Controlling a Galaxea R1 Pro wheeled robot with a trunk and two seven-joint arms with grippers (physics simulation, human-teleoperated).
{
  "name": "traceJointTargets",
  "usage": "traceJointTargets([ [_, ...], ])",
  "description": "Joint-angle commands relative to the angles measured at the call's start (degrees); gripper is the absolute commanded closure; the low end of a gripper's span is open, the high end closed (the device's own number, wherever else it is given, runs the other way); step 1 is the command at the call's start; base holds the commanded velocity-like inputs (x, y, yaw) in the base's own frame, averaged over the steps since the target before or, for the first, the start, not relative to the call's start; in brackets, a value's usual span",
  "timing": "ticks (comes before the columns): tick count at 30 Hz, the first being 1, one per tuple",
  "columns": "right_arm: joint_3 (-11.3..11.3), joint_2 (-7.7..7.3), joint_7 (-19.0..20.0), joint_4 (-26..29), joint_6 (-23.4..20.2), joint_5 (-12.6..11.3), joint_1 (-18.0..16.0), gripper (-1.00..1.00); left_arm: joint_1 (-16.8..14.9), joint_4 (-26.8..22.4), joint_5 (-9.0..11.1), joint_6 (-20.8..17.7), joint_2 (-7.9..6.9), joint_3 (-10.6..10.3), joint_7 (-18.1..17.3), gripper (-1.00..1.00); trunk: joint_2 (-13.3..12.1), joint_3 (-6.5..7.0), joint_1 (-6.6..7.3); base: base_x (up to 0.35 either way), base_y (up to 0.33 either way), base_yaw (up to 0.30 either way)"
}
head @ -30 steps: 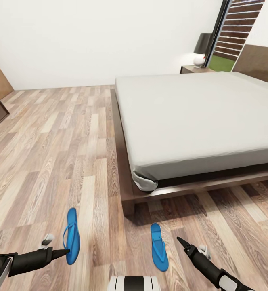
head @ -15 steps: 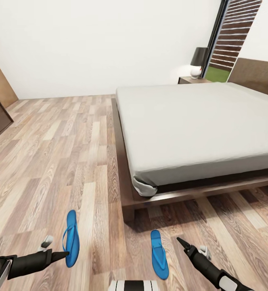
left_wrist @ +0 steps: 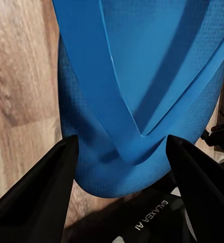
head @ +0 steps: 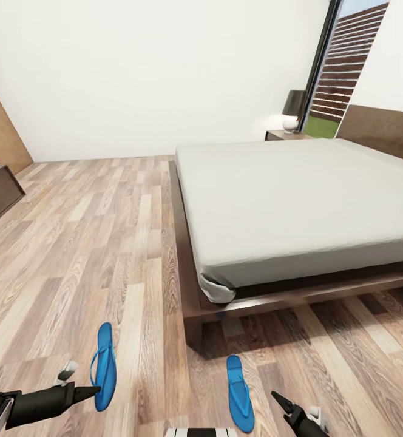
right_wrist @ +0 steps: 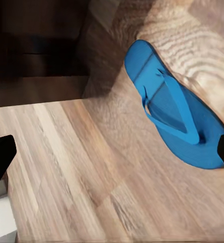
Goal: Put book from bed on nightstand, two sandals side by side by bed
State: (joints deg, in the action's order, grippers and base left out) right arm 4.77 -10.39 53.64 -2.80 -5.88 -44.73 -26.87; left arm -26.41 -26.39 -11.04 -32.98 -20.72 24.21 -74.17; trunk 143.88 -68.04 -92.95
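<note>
— Where are the two sandals found?

— Both are seen on the wood-plank floor (head: 74,243) near the foot of the bed (head: 298,200). The left sandal (head: 105,365) is met at its near end by the tip of the left gripper (head: 92,391); in the left wrist view that sandal (left_wrist: 142,91) is seen close up, with one dark finger on either side of its end. The right sandal (head: 239,392) lies well apart from the first, near the bed's corner, just beside the right gripper (head: 281,400).

— And how are the jaws set?

— The left jaws are closed on the near end of the left sandal. The right jaws are held apart, their tips at opposite edges of the right wrist view, with the right sandal (right_wrist: 175,114) lying on the floor ahead, ungripped.

— What is noted farther off?

— A nightstand (head: 284,135) with a lamp (head: 294,109) is seen beside the headboard, by the window.
</note>
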Motion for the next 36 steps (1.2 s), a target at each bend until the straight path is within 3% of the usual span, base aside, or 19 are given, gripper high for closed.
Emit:
traceJointTargets([
  [1, 0.5, 0.02, 0.3, -0.2, -0.6, -0.2, 0.4, -1.0, 0.0, 0.2, -0.6, -0.4, -0.04, 0.4, -0.3, 1.0, 0.0, 0.19, 0.04, 0.0, 0.0, 0.0],
  [33, 0.6, 0.37, -0.2, -0.2, -0.4, -0.4, 1.0, -1.0, 0.0, 0.7, -0.6, 0.5, 0.27, 0.3, -0.3, 1.0, -0.4, 7.27, 0.86, 0.0, 0.0, 0.0],
  [36, 0.6, 0.37, -0.2, -0.2, -0.3, -0.4, 1.0, -1.0, 0.0, 0.7, -0.6, 0.5, 0.31, 0.3, -0.3, 1.0, -0.4, 7.27, 0.86, 0.0, 0.0, 0.0],
])
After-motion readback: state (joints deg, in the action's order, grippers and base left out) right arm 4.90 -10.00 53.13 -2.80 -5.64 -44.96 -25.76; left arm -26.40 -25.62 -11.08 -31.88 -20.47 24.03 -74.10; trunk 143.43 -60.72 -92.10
